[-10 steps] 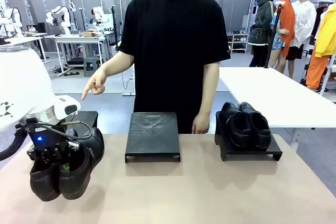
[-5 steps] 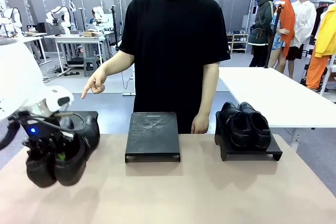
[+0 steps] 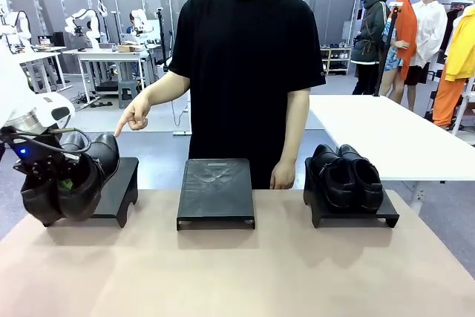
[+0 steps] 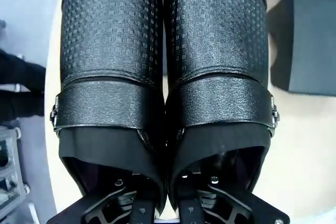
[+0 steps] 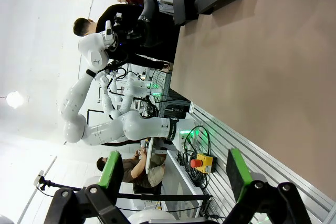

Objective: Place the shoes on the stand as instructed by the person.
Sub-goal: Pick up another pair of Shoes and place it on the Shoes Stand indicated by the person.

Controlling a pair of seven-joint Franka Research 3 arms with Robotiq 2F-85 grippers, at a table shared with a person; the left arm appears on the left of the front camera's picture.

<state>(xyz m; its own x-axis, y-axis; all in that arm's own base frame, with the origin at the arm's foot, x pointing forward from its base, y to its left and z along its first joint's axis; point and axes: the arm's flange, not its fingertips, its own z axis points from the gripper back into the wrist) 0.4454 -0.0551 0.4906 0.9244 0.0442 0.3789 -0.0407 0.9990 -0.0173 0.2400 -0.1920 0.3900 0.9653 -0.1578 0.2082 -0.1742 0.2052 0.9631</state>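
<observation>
The left gripper [image 3: 65,183] hangs low at the far left, clamped tight, wrist angled downward. The right gripper [image 5: 170,174] holds its green-padded fingers [image 5: 111,172] spread wide.

Four shoes [image 3: 70,180], three stands [image 3: 216,192], two claws [image 3: 59,183].

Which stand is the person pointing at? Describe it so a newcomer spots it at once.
Three black stands line the table's far edge. The person's pointing hand hangs above the left stand, at the robot's left. Unlike the bare middle stand and the right stand, it has the left gripper beside it, holding shoes.
</observation>
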